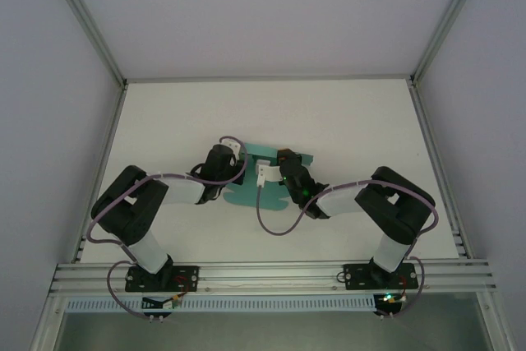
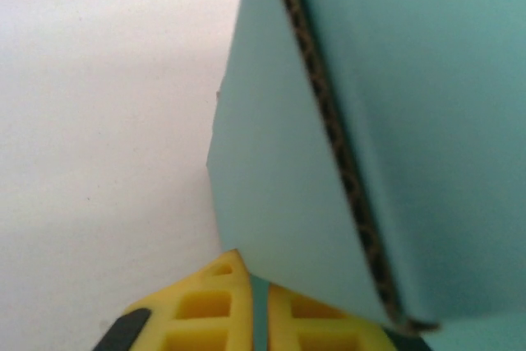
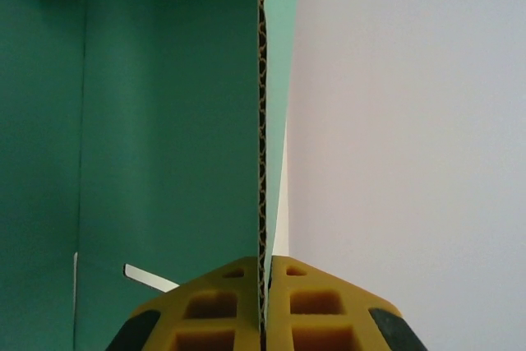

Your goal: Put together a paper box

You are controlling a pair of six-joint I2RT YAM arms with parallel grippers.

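Observation:
The paper box is a teal-green die-cut card sheet lying mid-table between both arms. My left gripper is at its left side and my right gripper is over its middle. In the left wrist view my left gripper has its yellow fingers shut on a thin raised teal flap. In the right wrist view my right gripper pinches the corrugated edge of an upright teal flap, with its yellow fingers pressed to either side.
The white table is bounded by aluminium rails at the left, right and near edge. Purple cables loop from both wrists over the table near the card.

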